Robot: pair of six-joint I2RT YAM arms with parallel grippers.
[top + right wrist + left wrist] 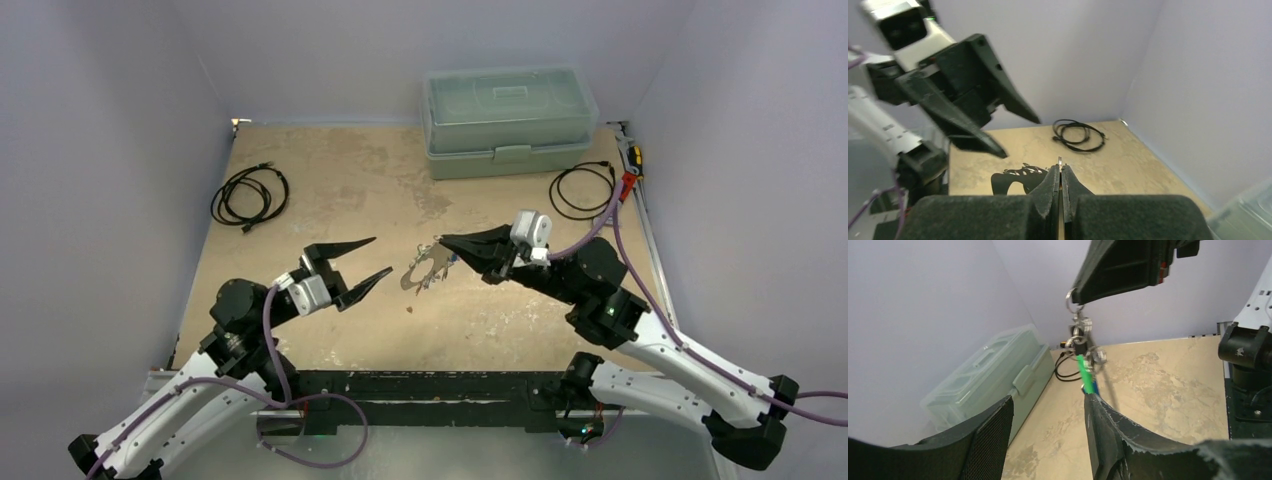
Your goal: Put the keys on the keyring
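My right gripper (445, 242) is shut on a thin metal ring (1060, 161), seen edge-on between its tips, and holds it above the table's middle. A bunch of silvery keys and small rings (424, 270) hangs from it. In the left wrist view the bunch (1081, 335) dangles under the right gripper (1072, 296), with a green key (1086, 374) and a bit of a blue one (1094, 388) lowest. My left gripper (348, 268) is open and empty, just left of the bunch. Its right fingertip (1098, 407) is close under the green key; I cannot tell whether they touch.
A pale green lidded box (508, 122) stands at the back. One coiled black cable (250, 194) lies at the back left, another (583, 190) at the back right. A small dark bit (410, 308) lies on the table below the keys. Walls enclose three sides.
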